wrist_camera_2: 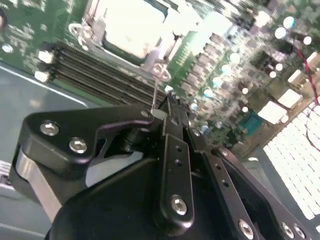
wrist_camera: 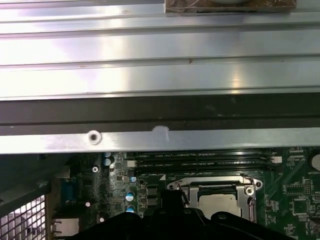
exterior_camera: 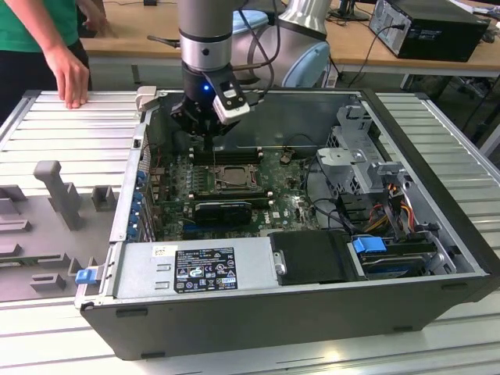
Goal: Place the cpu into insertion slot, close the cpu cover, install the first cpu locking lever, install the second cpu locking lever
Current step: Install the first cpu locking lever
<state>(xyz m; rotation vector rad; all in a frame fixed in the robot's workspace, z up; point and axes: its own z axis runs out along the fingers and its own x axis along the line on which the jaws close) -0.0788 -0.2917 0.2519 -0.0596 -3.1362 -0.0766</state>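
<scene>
The cpu point(wrist_camera: 218, 204) is seated under the cpu cover point(wrist_camera: 215, 188); the gripper point(wrist_camera_2: 167, 107), jaws together, is held beside a thin locking lever point(wrist_camera_2: 155, 95).

No print can be read here. In the exterior view a black label point(exterior_camera: 205, 269) with rows of white marks sits on the silver power supply box point(exterior_camera: 234, 262), and a small white sticker point(exterior_camera: 164, 251) lies beside it; the lettering on both is too fine to make out.
</scene>
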